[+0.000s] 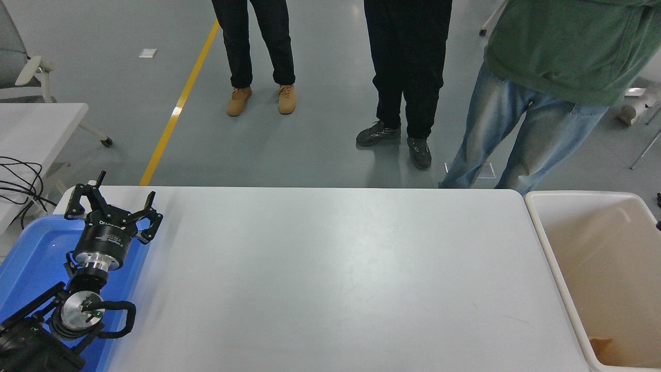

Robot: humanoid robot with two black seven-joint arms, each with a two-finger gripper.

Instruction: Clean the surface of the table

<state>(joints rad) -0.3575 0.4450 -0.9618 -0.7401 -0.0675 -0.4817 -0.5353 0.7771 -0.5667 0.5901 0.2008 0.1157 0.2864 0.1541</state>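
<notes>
The table surface (335,268) is a wide white-grey top that fills the middle of the head view, and nothing lies on it. My left gripper (113,207) is parked at the lower left, over the far right corner of a blue tray (31,253), with its fingers spread open and nothing between them. My right arm and gripper are out of the picture.
A beige bin (542,232) stands against the table's right end, with a brown scrap (601,345) at its bottom. Three people stand beyond the far edge; the one in a green top (563,46) is closest. A small white side table (36,124) and black cables (20,181) are at the left.
</notes>
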